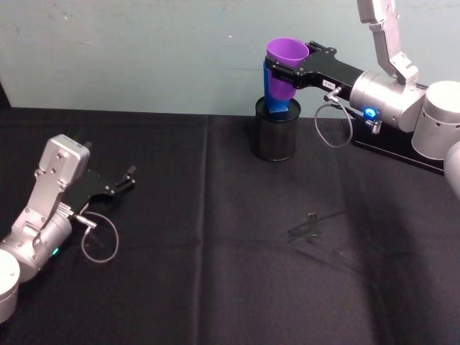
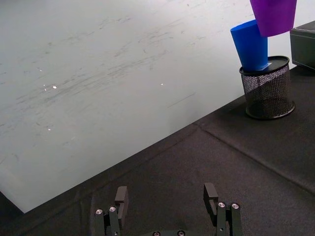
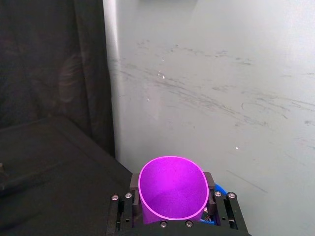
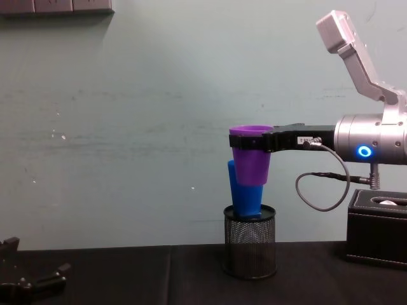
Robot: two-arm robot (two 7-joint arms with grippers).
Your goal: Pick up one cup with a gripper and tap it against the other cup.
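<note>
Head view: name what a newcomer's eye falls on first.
The purple cup, held high at the back by the right gripper clamped near its rim, stands out first. Just below it the blue cup stands on a black mesh holder; whether they touch is unclear. The left gripper sits open, low over the left of the black table.

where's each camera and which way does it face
Head: high, looking down at the table; both arms, left gripper parked, right gripper holding the purple cup.
Chest: low, facing the wall; right arm, left gripper.
Left wrist: looks across the table past its open fingers.
Right wrist: looks into the purple cup between its fingers.
Shared: head and chest both show the blue cup on the holder.
</note>
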